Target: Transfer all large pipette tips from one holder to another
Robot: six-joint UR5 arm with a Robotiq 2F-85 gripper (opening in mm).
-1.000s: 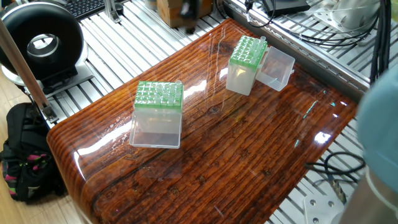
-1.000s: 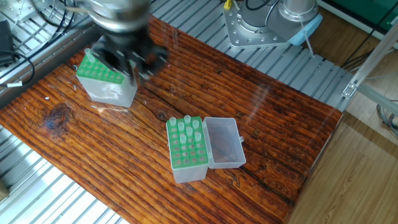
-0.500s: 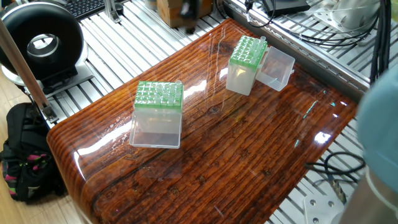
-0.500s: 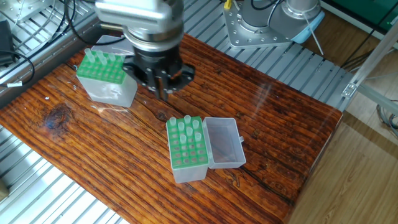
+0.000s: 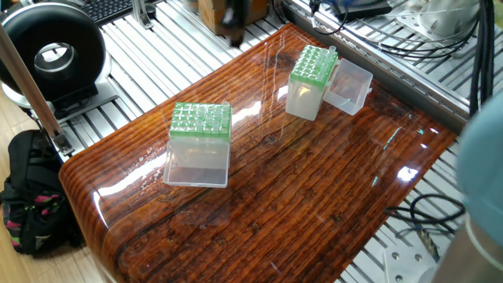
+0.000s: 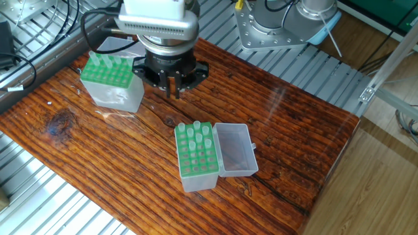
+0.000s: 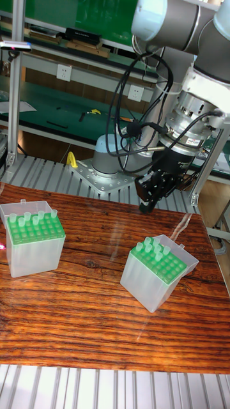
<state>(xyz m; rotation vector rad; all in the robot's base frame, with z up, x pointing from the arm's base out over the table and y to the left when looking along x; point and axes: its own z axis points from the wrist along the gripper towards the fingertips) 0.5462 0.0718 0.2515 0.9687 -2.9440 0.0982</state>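
Seen from the tall fixed view, the glossy reddish-brown wooden tabletop is bare along its front edge. The first thing behind that edge, toward the right edge, is a translucent plastic box with a green perforated top. It stands turned at an angle, and its clear hinged lid lies open against its far-right side. Several large pipette tips, slim whitish tapered tubes, stand upright in the holes at the far end of that green top; the holes nearer the front edge show only green. A little farther back, at the left edge, stands a second translucent box with a green top. It carries more of the whitish tips, upright in the rows along its far side. The two boxes are well apart, with bare wood between them. Farther back again, the black two-finger gripper hangs over the tabletop near the far edge. It is raised above the level of the box tops and touches neither box; in the other fixed view it is just beside the left-edge box. Its dark fingers point downward and sit close together, slightly apart, with nothing between them. Beyond the far edge, the arm's grey base sits on a metal plate.
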